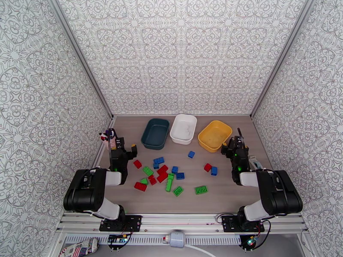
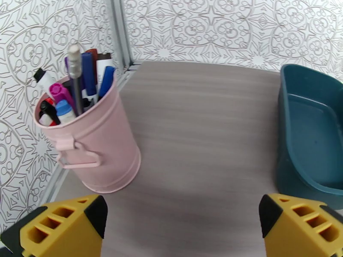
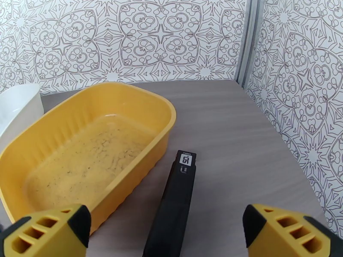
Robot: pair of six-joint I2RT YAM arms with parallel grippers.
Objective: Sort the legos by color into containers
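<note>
By L gripper [image 2: 182, 216], spread: pink pen cup [image 2: 99, 144]; by R gripper [image 3: 167, 225], also spread: black bar [image 3: 182, 180], yellow tray [image 3: 141, 97].

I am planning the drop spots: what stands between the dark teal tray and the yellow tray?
The white tray stands between the dark teal tray and the yellow tray; the top external view shows this.

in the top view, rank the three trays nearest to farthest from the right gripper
1. yellow tray, just to the left of the right gripper
2. white tray, middle of the row
3. dark teal tray, left end of the row
</note>
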